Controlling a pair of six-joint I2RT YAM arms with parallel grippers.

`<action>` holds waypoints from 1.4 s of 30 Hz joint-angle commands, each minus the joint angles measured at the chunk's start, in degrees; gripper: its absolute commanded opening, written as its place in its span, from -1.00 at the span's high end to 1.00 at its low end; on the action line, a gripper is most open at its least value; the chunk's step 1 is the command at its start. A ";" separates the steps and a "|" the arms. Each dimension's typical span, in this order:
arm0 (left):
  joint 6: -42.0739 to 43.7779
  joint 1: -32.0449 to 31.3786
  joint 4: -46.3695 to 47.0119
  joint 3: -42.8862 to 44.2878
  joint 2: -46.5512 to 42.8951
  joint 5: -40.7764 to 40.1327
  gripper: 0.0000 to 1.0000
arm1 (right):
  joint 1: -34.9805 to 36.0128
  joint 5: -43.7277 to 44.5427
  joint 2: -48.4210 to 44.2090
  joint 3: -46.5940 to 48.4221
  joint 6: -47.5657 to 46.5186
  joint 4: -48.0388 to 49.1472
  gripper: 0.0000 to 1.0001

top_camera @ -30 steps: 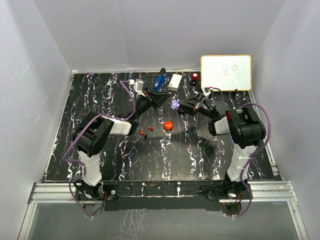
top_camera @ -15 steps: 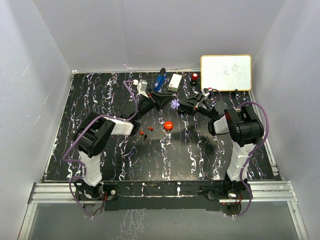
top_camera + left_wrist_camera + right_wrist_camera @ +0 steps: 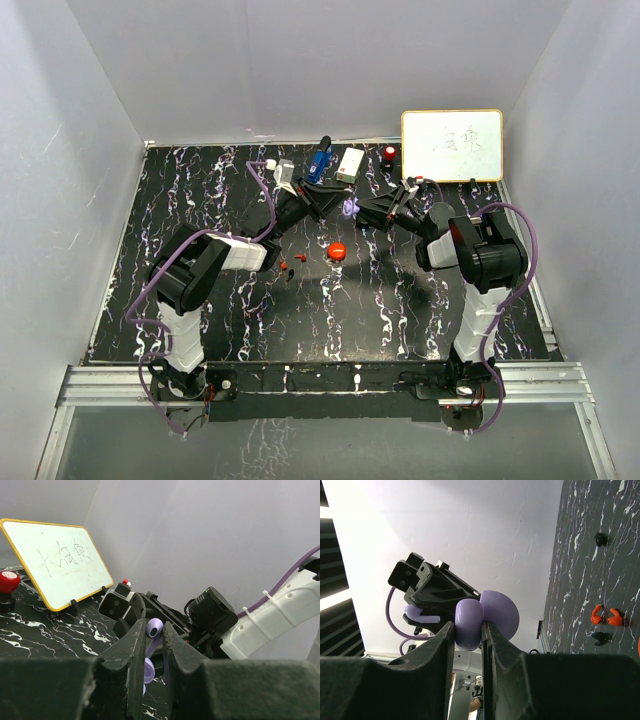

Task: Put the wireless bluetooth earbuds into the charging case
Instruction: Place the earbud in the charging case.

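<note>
A lilac wireless earbud (image 3: 154, 628) with a stem is pinched in my left gripper (image 3: 151, 639), head up. Just beyond and below it is the lilac charging case (image 3: 148, 670). In the right wrist view, my right gripper (image 3: 468, 630) is shut on the charging case (image 3: 469, 615), whose round lid (image 3: 502, 614) stands open. There the earbud (image 3: 417, 613) hangs in the left gripper's fingers (image 3: 437, 592), just left of the case. From above, both grippers meet above the table's far middle, at the case (image 3: 349, 207).
A round red puck (image 3: 337, 251) and tiny red pieces (image 3: 300, 257) lie on the black marbled table (image 3: 200, 200) near the middle. Orange and dark bits (image 3: 606, 616) show in the right wrist view. A whiteboard (image 3: 452, 145), a blue object (image 3: 320, 160) and a white box (image 3: 350, 164) stand at the back.
The left gripper has moved right with the earbud, closing the gap to the case. The right gripper has stayed where it was.
</note>
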 commanded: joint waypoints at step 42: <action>2.19 -0.21 12.42 0.57 -0.58 -0.40 1.00 | 0.24 0.36 -2.37 1.18 1.71 19.25 1.00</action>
